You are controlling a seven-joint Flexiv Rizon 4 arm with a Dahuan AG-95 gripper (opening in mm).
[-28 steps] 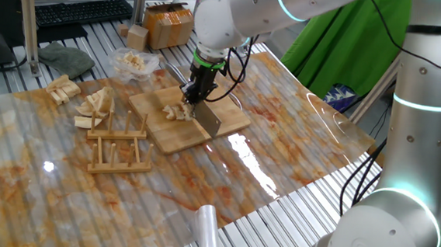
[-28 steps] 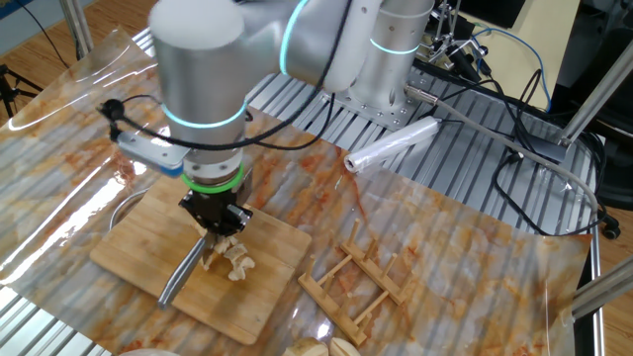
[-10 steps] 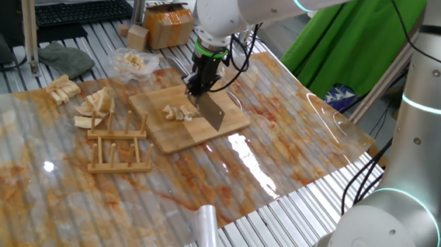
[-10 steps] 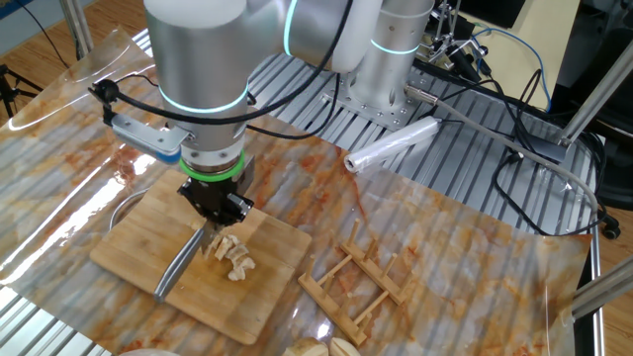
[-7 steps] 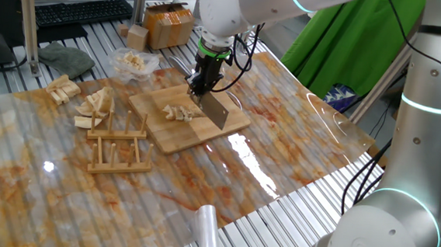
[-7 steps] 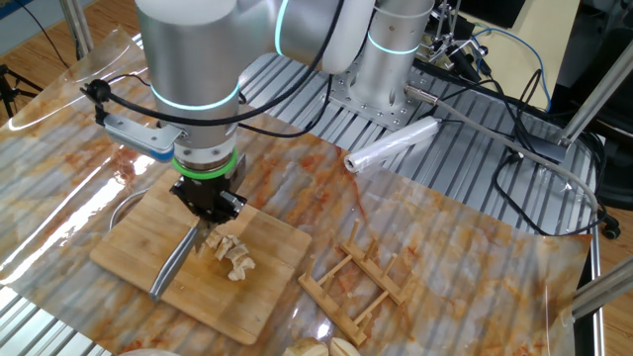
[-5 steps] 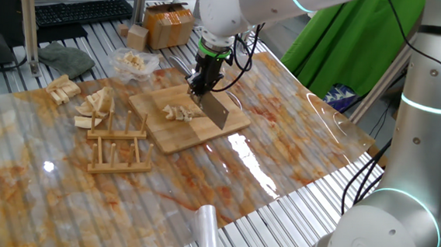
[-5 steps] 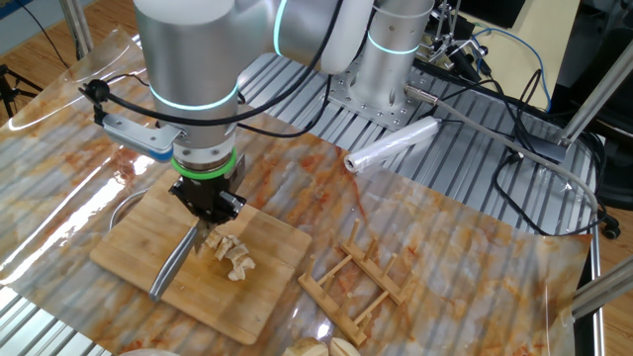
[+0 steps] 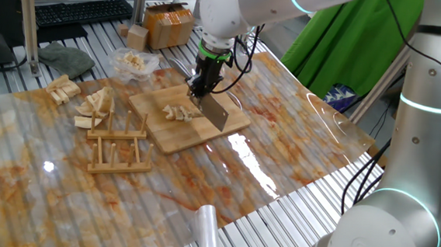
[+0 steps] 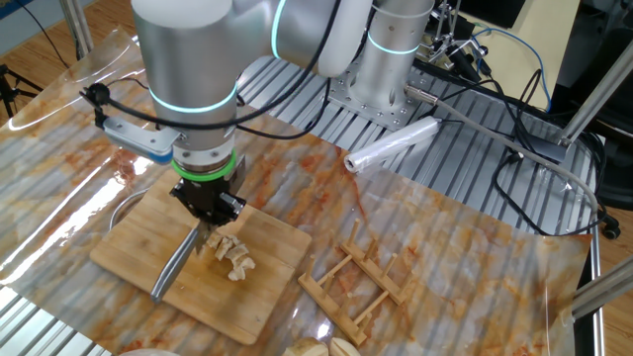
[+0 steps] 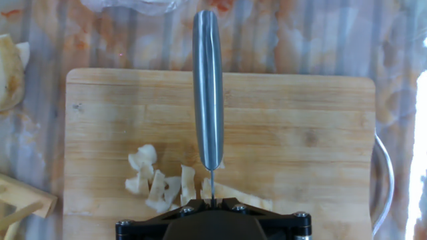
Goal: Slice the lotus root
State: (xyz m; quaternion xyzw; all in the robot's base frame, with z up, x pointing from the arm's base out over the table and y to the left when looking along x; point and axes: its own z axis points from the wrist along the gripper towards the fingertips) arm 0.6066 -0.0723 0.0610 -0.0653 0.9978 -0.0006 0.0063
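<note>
Wedges of tan root lie at the left of the surface in one fixed view, beside a small wooden rack. Behind them sits a clear plastic bag holding pale bits. Right of the rack lies the wooden board, flat on the marbled orange sheet that covers the surface. On the board rests the lotus root, a cluster of small cream-coloured cut pieces. Just right of that cluster the hand points straight down, its 2 fingers clamped together on a knife, whose blade slants down over the board.

From the other fixed view the hand hangs over the middle of the board, the knife stretching toward the lower left, and the lotus root lying to the right of the blade. A white plastic roll lies well apart, near the arm's base.

Looking along the fingers, the knife shows edge-on as a narrow steel spine running up the board. The lotus root sits mostly left of it, with 1 longer piece reaching right under the blade. Whether the edge touches the pieces cannot be told.
</note>
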